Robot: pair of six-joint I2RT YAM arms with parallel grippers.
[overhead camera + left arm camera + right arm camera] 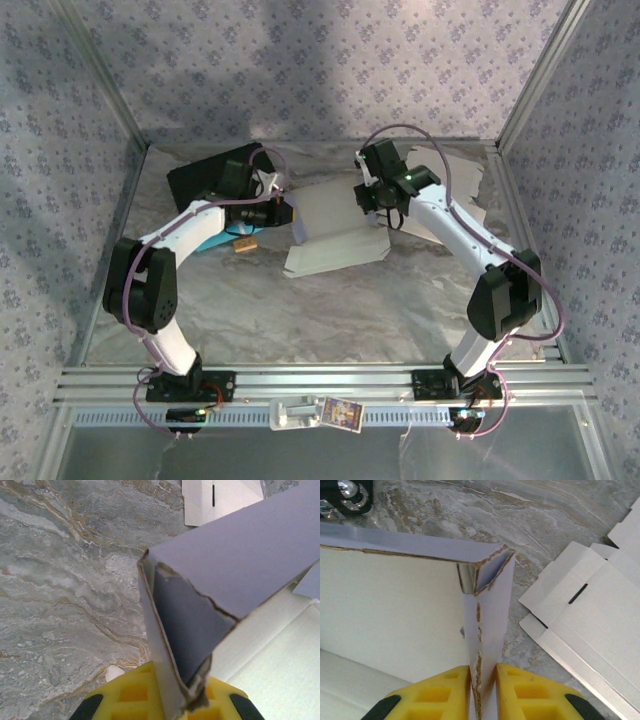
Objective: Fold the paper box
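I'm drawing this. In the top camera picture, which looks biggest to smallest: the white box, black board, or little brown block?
1. white box
2. black board, though the left arm hides part of it
3. little brown block

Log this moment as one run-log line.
left gripper: shut on white cardboard box wall | right gripper: closing on opposite wall | flat cardboard blank: lying aside, untouched | fold: unfinished

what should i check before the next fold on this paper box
1. Left gripper shut on a paper box wall: ok.
2. Right gripper shut on the opposite wall: not yet, still closing.
3. Box floor flat on the table: cannot tell.
4. Wall corner closed tight: not ok, it gapes.
5. Spare flat cardboard apart from the box: ok.
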